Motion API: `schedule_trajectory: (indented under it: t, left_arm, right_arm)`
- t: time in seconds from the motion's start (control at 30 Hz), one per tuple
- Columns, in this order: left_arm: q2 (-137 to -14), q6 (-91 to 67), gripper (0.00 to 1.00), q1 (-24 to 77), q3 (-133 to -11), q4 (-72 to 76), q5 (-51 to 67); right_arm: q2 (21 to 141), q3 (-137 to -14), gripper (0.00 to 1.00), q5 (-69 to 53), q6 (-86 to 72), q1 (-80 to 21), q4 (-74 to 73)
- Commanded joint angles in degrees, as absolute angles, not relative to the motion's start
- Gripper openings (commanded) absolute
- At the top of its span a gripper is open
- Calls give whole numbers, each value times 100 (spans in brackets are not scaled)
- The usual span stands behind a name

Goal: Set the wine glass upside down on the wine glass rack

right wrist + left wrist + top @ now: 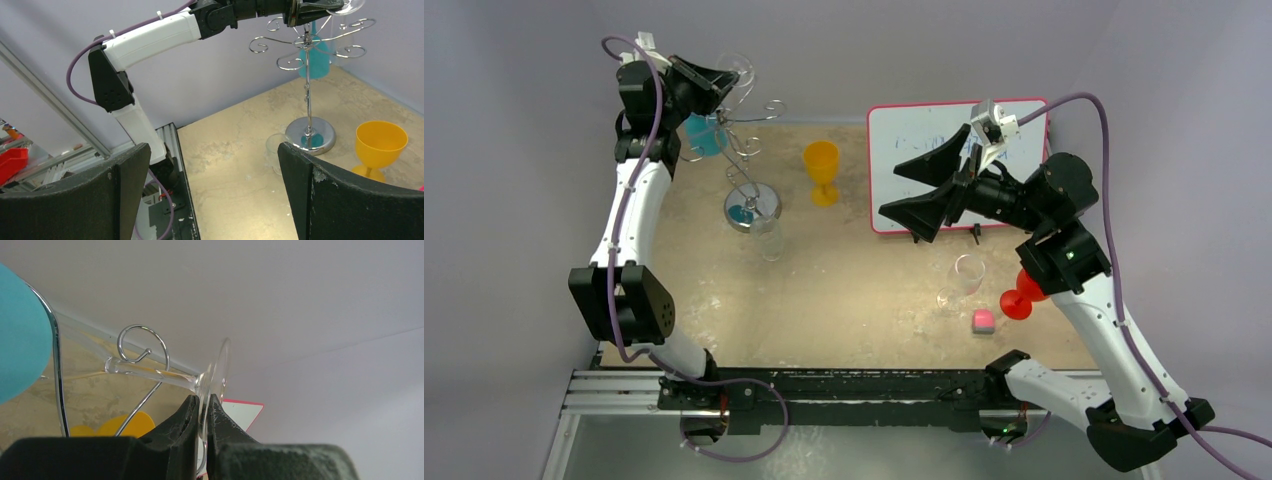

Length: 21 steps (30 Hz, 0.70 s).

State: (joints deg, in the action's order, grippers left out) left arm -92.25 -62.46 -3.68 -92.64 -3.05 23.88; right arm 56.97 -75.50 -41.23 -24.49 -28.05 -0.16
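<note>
Hanging clear wine glass (150,372): foot pinched in left gripper (202,402), stem seemingly through silver wire rack (308,90) spiral; right gripper (214,146) agape. Next: seat, unclamp.

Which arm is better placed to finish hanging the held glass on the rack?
Left. Its end effector is shut on the foot of the glass, whose stem lies at a curl of the rack. The right end effector is open and empty, off by the whiteboard.
</note>
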Motion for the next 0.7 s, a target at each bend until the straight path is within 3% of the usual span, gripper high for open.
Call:
schedule_trajectory:
  t: [0.0, 0.67]
  left_arm:
    - [-8953, -6357, 0, -385, -9270, 116, 2551]
    - [-9266, -6457, 0, -378, -9576, 255, 3143]
  right_arm:
    - [5626, -7576, 100, -4058, -2435, -2785, 166]
    - [5607, -7515, 100, -4068, -2418, -2783, 211]
